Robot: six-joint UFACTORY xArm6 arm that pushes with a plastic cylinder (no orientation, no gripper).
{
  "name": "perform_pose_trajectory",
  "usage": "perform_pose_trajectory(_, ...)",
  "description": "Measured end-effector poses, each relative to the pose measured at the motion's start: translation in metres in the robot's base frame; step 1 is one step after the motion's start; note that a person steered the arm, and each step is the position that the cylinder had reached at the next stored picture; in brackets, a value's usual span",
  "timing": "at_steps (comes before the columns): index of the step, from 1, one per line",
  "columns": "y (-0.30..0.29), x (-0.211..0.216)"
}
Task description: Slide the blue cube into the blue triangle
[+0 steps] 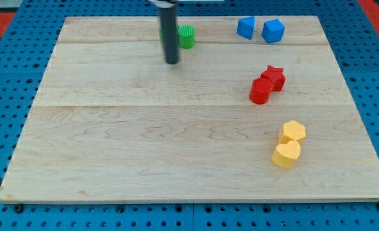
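Two blue blocks sit near the view's top right, a small gap between them. The left one (245, 27) looks like the blue triangle and the right one (273, 31) looks like the blue cube, though the shapes are hard to tell apart. My tip (172, 62) is on the board at the view's top centre, far left of both blue blocks. It stands just below and left of a green block (186, 36), which the rod partly hides.
A red star (274, 77) touches a red cylinder (261, 91) at the right middle. A yellow hexagon (293, 131) touches a yellow heart-shaped block (286, 154) at the lower right. The wooden board (144, 147) lies on a blue pegboard.
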State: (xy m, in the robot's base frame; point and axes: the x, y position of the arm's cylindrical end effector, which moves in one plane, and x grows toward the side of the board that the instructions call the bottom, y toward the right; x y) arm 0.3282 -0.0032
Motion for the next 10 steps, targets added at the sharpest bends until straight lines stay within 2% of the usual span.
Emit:
perform_pose_trajectory(2,0.045,0.000)
perform_pose_trajectory(4,0.177,0.012)
perform_pose_trajectory(5,0.230,-0.017)
perform_pose_trajectory(6,0.239,-0.041)
perform_pose_trajectory(7,0.217,-0.051)
perform_pose_trajectory(8,0.236,-0.072)
perform_pose_trajectory(9,0.223,-0.081)
perform_pose_trajectory(10,0.178,-0.089)
